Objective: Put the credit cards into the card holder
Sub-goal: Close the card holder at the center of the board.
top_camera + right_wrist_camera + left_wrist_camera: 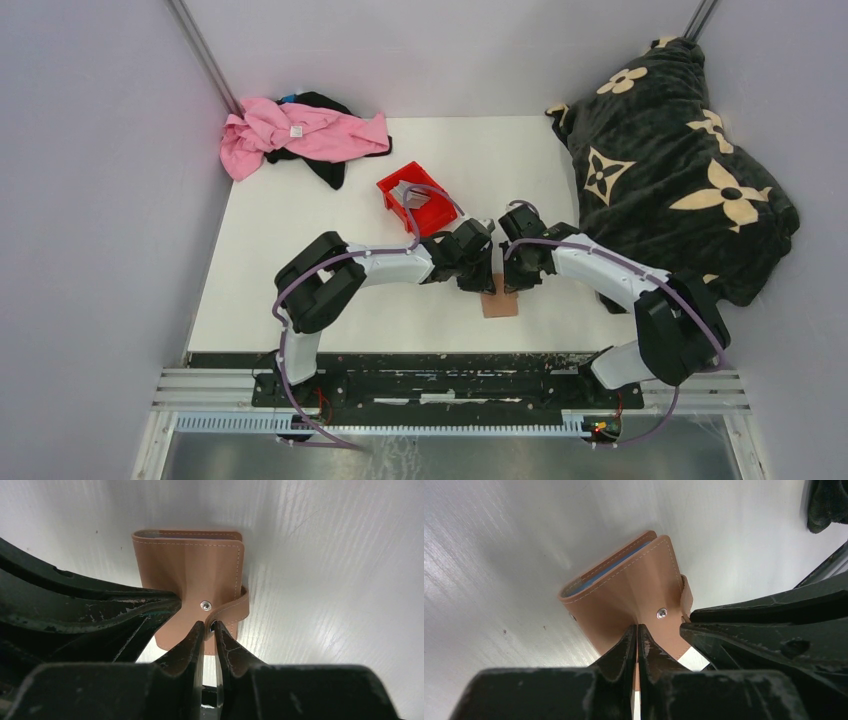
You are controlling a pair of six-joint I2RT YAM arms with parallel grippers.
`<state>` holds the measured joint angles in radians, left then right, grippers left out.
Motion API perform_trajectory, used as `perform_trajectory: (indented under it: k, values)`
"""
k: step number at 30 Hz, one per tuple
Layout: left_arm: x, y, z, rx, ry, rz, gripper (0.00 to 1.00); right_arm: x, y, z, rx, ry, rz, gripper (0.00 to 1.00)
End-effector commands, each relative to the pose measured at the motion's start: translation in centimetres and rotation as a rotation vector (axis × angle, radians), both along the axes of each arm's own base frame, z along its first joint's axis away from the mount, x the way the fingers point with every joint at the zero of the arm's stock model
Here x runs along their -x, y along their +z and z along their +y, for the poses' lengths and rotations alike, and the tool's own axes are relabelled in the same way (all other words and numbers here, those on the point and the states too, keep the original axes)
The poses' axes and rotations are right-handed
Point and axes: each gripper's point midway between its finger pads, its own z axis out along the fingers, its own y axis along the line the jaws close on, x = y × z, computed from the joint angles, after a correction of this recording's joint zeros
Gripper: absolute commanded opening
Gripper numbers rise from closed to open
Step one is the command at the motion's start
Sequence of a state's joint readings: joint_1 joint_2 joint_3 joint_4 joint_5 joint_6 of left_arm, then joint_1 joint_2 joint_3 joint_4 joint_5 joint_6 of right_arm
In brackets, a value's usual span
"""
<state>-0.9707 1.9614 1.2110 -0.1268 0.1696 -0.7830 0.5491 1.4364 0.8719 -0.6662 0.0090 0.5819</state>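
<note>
Overhead view of a white table (290, 250) with 2 black-and-white robot arms reaching inward from the near edge, their tips meeting over a small tan card holder (499, 302) that lies flat just toward 4 o'clock from the table's middle. The left gripper (637, 636), coming in from 9 o'clock, has its fingers pressed together on the edge of the holder's cover, with tan leather showing between them; this looks like a grip meant to steady or lift the flap. The right gripper (210, 630), coming in from 3 o'clock, has its fingers almost touching around the free end of the snap tab (235, 611), which wraps round the holder's side to a metal stud, so it seems to be working the closure while the other arm keeps the holder from sliding. A blue edge shows inside the fold; it cannot be told whether it is a card or the lining. At 11 o'clock from the holder stands a red bin (438, 218) with grey credit cards (408, 190) inside, close to the left gripper. A pink cloth (300, 130) lies at the far 10 o'clock corner, and a dark flowered blanket (670, 170) is heaped at 2 o'clock.
</note>
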Motion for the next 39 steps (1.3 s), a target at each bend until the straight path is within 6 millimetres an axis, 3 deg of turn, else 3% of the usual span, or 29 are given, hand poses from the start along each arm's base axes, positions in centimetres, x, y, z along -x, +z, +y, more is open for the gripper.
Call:
perform_trajectory:
  k: [1, 39]
  values:
    - [1.7, -3.1, 1.4, -0.083, -0.042, 0.049, 0.09, -1.5, 0.7, 0.8, 0.006, -0.007, -0.051, 0.18]
    - [2.3, -4.0, 1.9, -0.09, -0.041, 0.07, 0.03, -2.3, -0.6, 1.3, 0.053, 0.022, -0.046, 0.15]
